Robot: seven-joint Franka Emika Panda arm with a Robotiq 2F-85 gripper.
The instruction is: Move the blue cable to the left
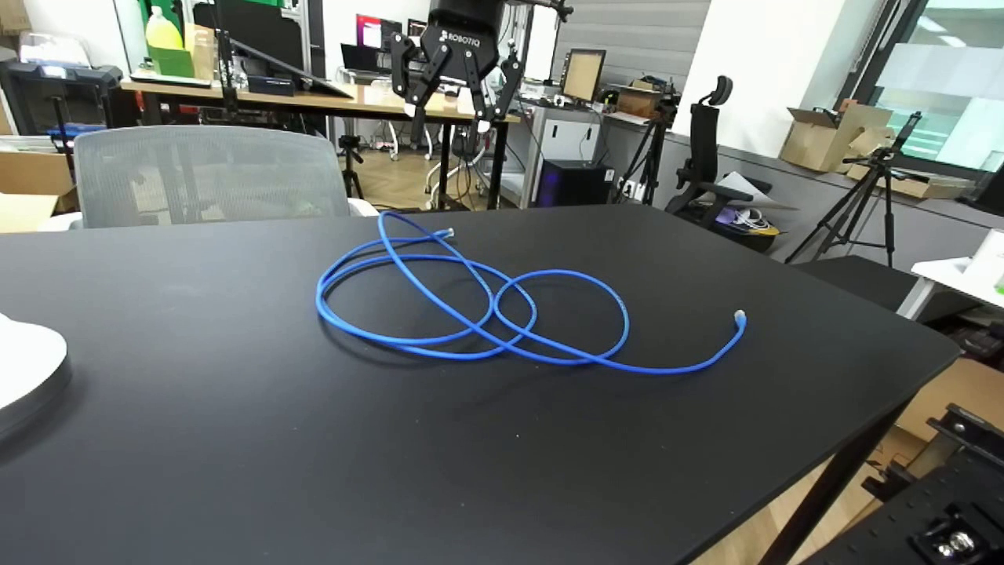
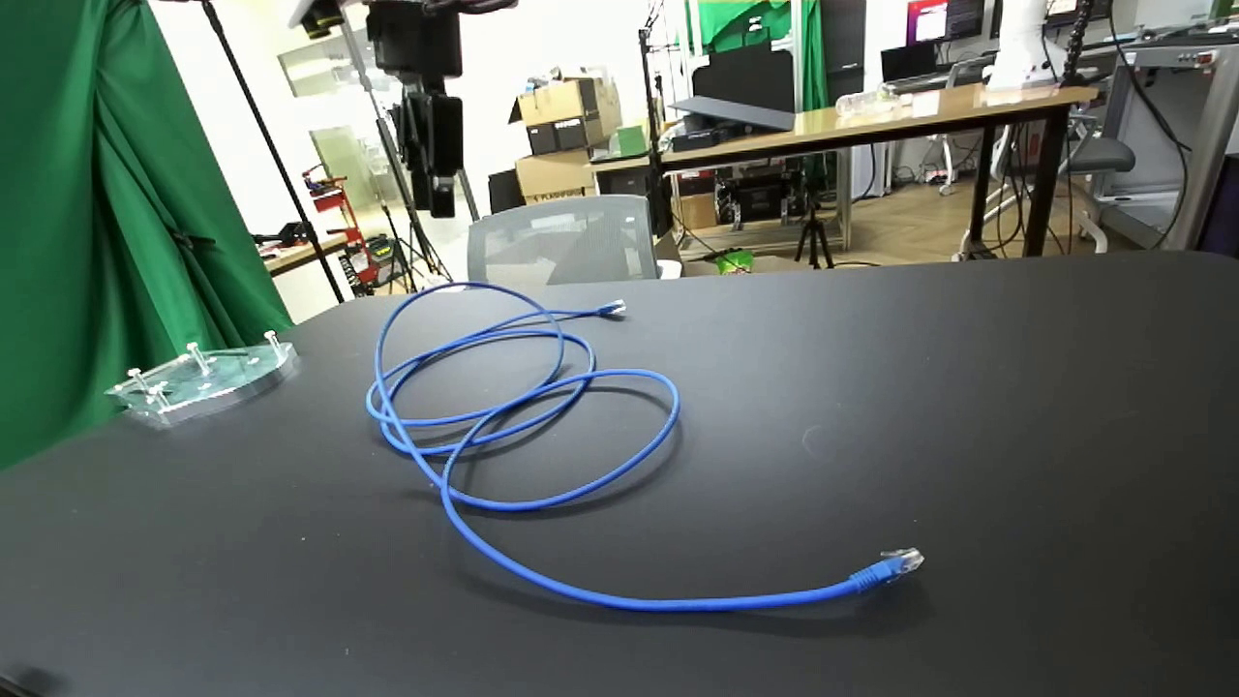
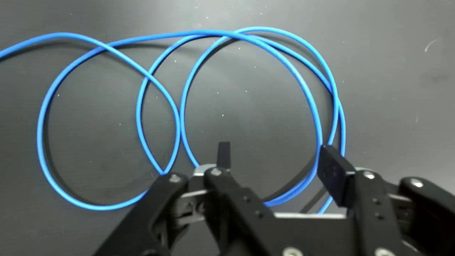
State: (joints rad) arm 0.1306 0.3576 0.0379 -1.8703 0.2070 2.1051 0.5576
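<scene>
The black two-fingered gripper [image 3: 276,161] is hovering empty, fingers [image 3: 334,174] standing wide; the thin, looped, bright blue cable [image 3: 180,128] is lying below them. Good grasping is likely calling for lowering them astride bunched strands.

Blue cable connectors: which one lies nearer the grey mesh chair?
The far connector in both exterior views, close to the loops; the near connector ends a loose tail, well away from loops and chair.
</scene>
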